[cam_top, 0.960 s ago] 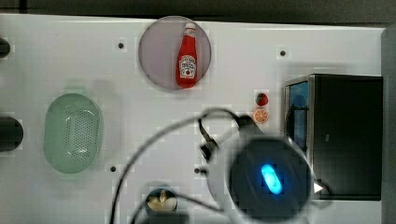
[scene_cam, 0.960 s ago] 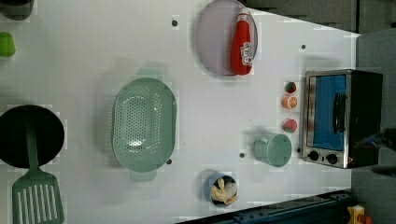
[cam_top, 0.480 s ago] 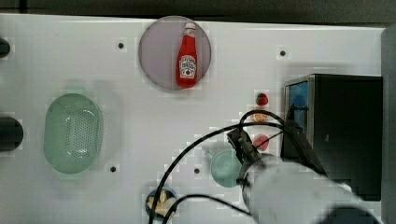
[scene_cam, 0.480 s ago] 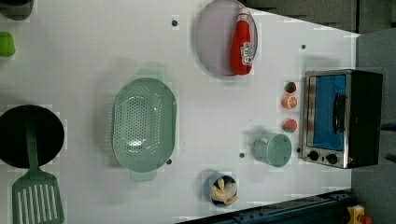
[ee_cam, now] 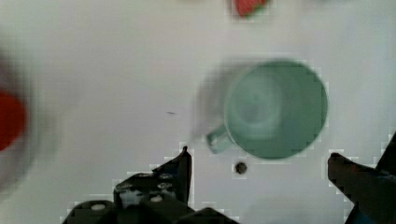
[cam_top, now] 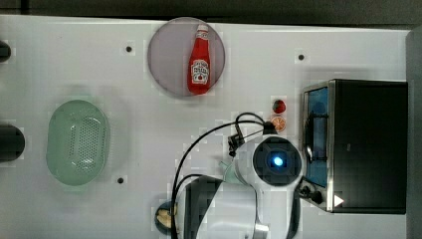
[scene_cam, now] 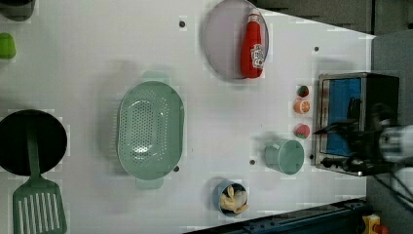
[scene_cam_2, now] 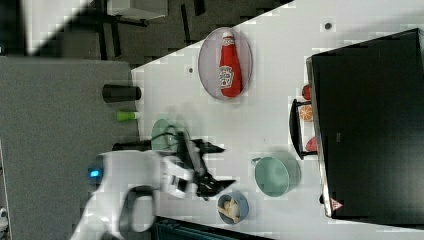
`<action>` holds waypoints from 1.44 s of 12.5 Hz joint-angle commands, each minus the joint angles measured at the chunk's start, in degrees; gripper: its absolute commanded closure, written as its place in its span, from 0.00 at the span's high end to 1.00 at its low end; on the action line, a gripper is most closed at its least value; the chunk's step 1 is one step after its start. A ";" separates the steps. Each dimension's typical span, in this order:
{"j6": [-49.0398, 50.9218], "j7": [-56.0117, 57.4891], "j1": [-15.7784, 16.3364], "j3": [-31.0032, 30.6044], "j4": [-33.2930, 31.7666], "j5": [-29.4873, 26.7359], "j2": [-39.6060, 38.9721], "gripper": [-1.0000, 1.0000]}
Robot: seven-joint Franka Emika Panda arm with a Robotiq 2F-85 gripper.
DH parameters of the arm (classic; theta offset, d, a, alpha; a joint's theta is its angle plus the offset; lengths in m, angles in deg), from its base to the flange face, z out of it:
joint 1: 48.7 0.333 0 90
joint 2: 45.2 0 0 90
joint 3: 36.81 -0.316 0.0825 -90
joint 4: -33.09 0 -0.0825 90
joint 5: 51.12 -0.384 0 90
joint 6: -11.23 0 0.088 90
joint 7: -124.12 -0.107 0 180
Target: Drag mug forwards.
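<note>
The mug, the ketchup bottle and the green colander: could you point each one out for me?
mug (scene_cam: 285,156): left view, on its open top.
ketchup bottle (scene_cam: 253,48): left view, on its red body by the label.
colander (scene_cam: 150,129): left view, on its perforated floor.

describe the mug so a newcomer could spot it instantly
In the left view, find the toaster oven at the table's right edge. Just off its front, toward the left view's left, stands the mug, near the small bowl of pale pieces. It is teal-green, empty and open-topped, unlike the filled bowl or the far larger perforated colander.
</note>
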 commanded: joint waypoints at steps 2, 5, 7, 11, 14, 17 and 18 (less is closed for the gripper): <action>-8.28 -14.19 -0.35 2.03 -1.69 1.37 -5.77 1.00; -13.04 -16.63 -0.41 2.06 -0.93 1.34 -13.44 1.00; -17.73 -18.03 -0.49 2.10 -0.75 1.27 -17.86 1.00; -24.84 -25.29 -0.52 1.96 -0.73 1.22 -23.95 1.00; -26.22 -25.31 -0.51 1.94 -0.70 1.21 -24.64 0.84; -26.22 -25.30 -0.48 1.84 -0.60 1.21 -24.49 0.47; -26.20 -25.29 -0.46 1.76 -0.50 1.22 -24.51 0.35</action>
